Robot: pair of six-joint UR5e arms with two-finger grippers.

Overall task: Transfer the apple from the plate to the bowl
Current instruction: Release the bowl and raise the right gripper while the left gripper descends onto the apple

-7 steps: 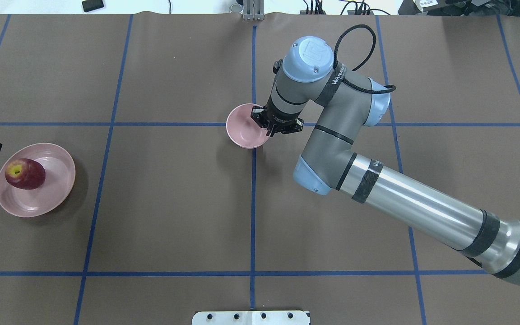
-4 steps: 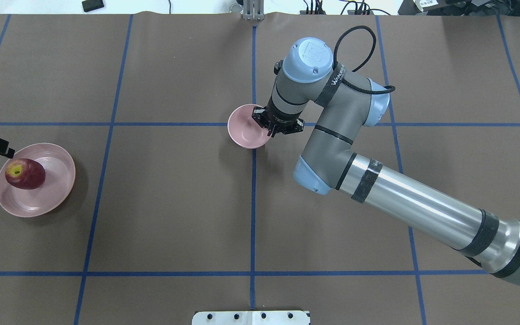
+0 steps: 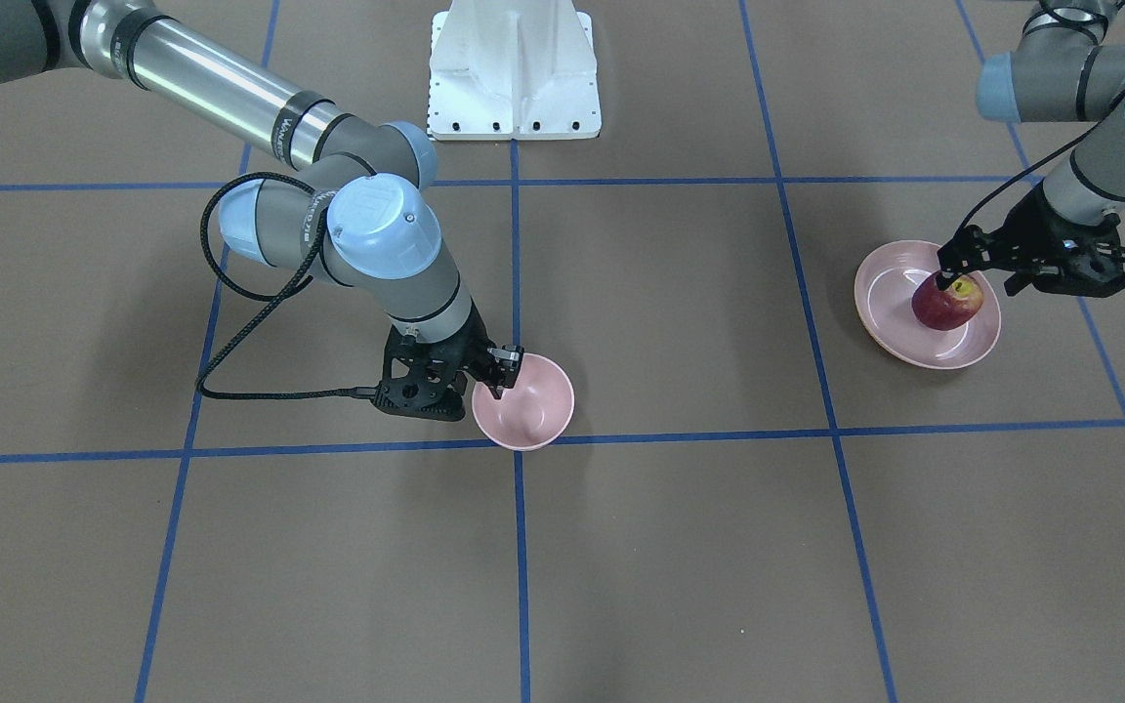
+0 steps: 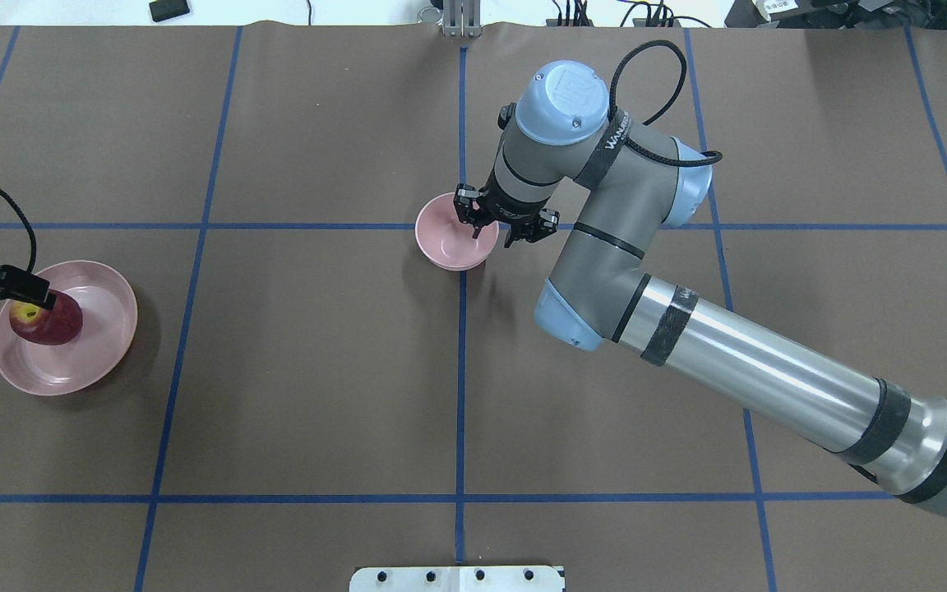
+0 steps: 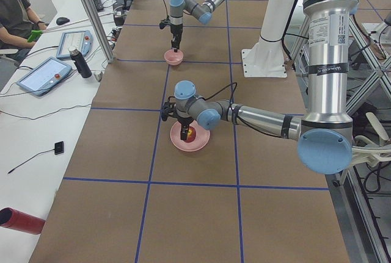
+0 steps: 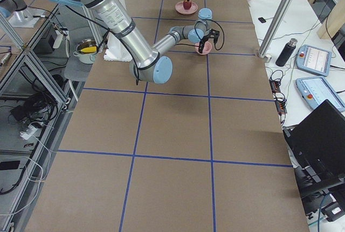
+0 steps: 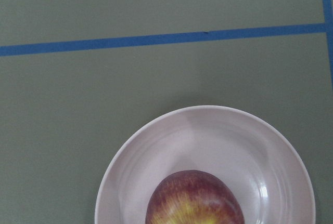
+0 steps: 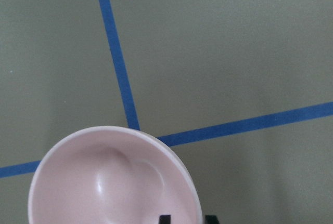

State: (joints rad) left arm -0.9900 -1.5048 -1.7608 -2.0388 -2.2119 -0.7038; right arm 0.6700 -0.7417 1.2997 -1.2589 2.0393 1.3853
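The left gripper points down, fingers spread wide; the right arm stretches far forward, the right gripper with fingers narrowly parted.

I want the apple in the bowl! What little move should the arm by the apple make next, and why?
Probably ease the left gripper down so that its fingers straddle the apple. It hangs at the apple's top with its fingers apparently apart, and the apple sits on the plate, not yet gripped.
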